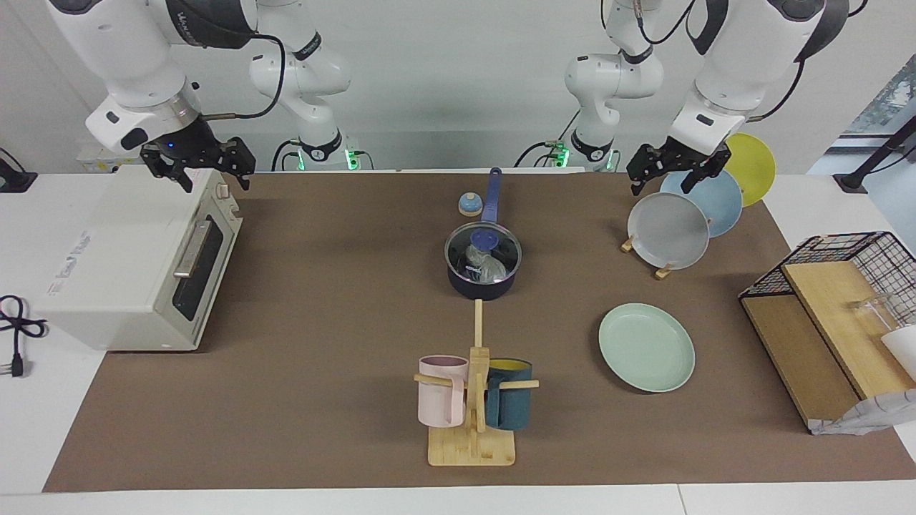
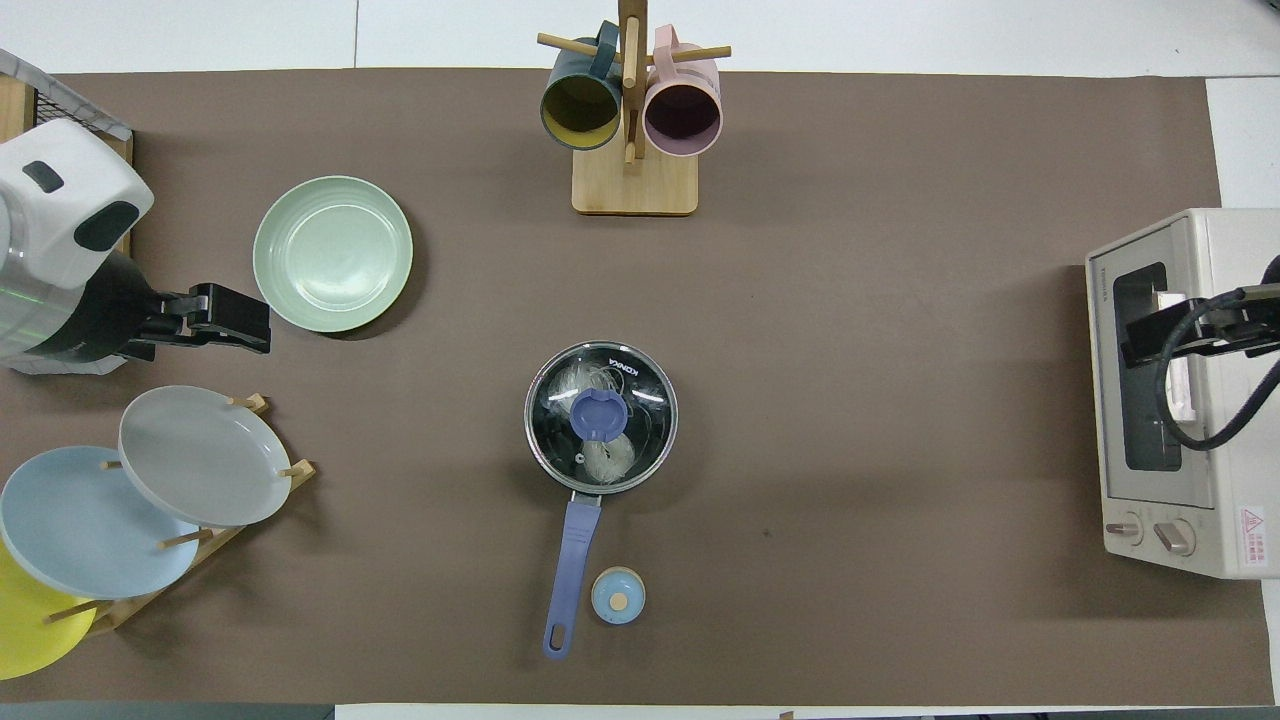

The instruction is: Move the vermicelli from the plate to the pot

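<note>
1. Whitish vermicelli (image 2: 600, 455) sits inside the pot (image 1: 481, 285) at frame centre, under its glass lid (image 2: 600, 415), so I judge the transfer done.
2. My plate (image 2: 332, 253) lies bare, upper left of the overhead view.
3. Left gripper (image 1: 667, 174) hangs spread above the plate rack (image 1: 644, 247); right gripper (image 1: 200, 166) hangs spread above the toaster oven (image 1: 136, 265). Both hold nothing.

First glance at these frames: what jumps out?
The pot at mid-table, glass lid on, with the whitish vermicelli already inside. The mint plate toward the left arm's end lies bare. The left gripper hangs over the plate rack, the right gripper over the toaster oven.
</note>
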